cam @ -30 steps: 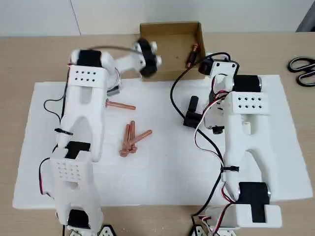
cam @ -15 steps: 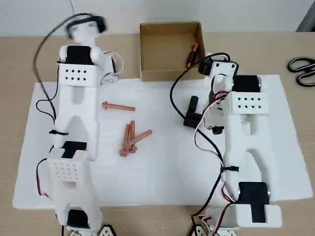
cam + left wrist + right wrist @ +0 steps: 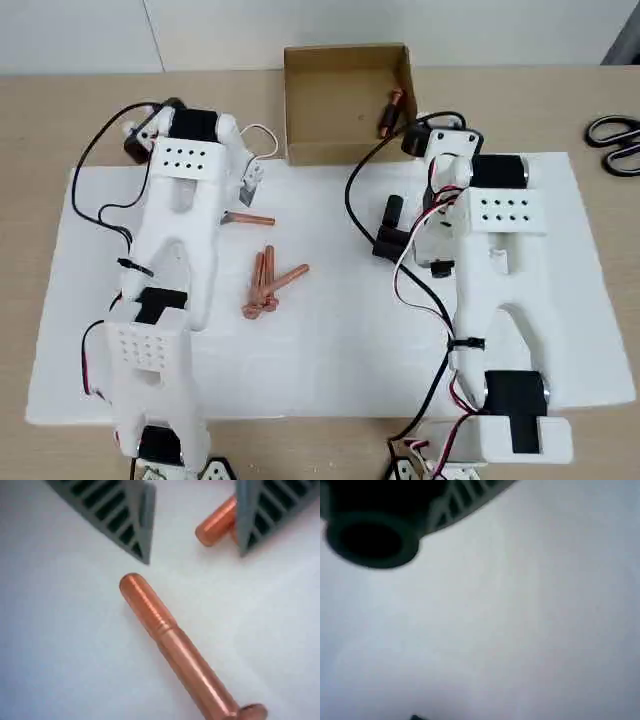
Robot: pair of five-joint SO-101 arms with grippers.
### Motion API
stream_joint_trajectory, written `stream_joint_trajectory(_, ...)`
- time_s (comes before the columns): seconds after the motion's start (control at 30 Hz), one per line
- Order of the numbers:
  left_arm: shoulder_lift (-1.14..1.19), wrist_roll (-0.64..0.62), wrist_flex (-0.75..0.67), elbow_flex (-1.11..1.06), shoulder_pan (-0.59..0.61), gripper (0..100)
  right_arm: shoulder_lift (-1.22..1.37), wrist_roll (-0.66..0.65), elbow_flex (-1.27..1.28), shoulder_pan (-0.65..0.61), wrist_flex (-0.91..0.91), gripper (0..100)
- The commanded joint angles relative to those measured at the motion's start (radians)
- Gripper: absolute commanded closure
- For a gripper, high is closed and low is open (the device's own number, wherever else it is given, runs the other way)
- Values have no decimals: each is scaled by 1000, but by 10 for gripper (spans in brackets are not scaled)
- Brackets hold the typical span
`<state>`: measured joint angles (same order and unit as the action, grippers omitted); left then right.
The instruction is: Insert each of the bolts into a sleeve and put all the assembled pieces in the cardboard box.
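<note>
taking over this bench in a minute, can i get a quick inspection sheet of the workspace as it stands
surface: white mat lying flat on a wooden table
job's things: single bolt loose on the mat; three bolts bunched mid-mat; one copper piece in the cardboard box; black sleeve held off the mat
clutter: scissors on the table beyond the mat's edge
grippers: left tool open, fingers just short of the single bolt's tip; right tool shut on the black sleeve
cables: black cable loops over the mat beside the box
surroundings: nothing seen
</note>
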<state>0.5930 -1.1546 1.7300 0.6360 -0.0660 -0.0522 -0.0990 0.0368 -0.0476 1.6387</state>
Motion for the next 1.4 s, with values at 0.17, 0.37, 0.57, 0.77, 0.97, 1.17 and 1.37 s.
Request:
stream_joint_trajectory(0.17,-8,-121,-120,-111,17,888,-51,2,5,1,-10,995)
stream_joint_trajectory(0.37,-8,-123,-267,-213,18,888,-51,2,5,1,-10,995)
stream_joint_trajectory(0.57,-8,-150,-331,-245,25,888,-51,2,5,4,-8,995)
stream_joint_trajectory(0.77,-5,-150,-333,-246,80,888,-51,2,6,4,-8,995)
stream_joint_trajectory(0.97,95,-150,-333,-242,89,888,-51,2,6,2,-8,995)
stream_joint_trajectory(1.17,114,-150,-327,-219,87,892,-51,2,6,2,-8,995)
stream_joint_trajectory(1.37,114,-146,-327,-217,86,951,-51,2,6,2,-8,995)
